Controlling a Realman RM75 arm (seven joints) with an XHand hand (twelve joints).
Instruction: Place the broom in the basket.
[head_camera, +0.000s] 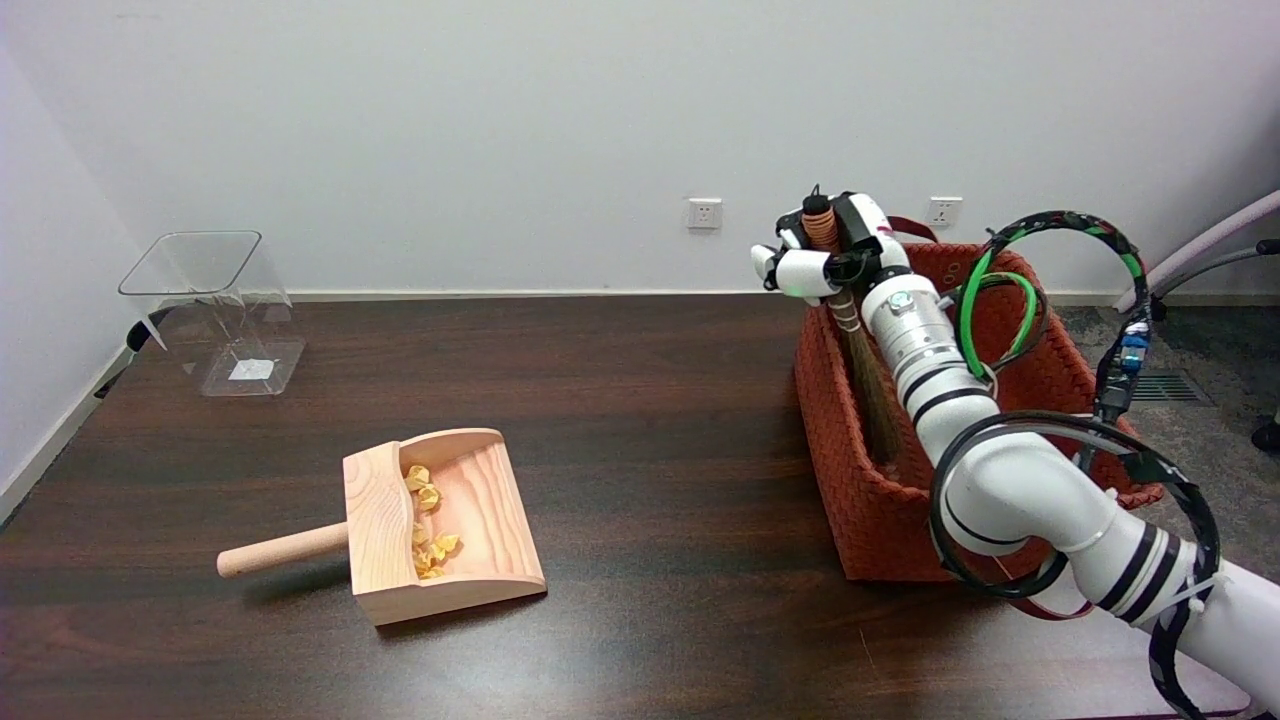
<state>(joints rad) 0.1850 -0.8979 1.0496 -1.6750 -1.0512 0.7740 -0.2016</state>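
Bristles of the broom hang inside the basket; my robot hand grips its handle; release remains.

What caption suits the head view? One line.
Right hand holds the broom upright, bristles down inside the red basket.

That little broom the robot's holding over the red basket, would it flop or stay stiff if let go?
The broom hangs straight from the right hand, so it is probably stiff. Its bristles likely bend a little. Standing upright inside the basket, it would probably tip against a wall.
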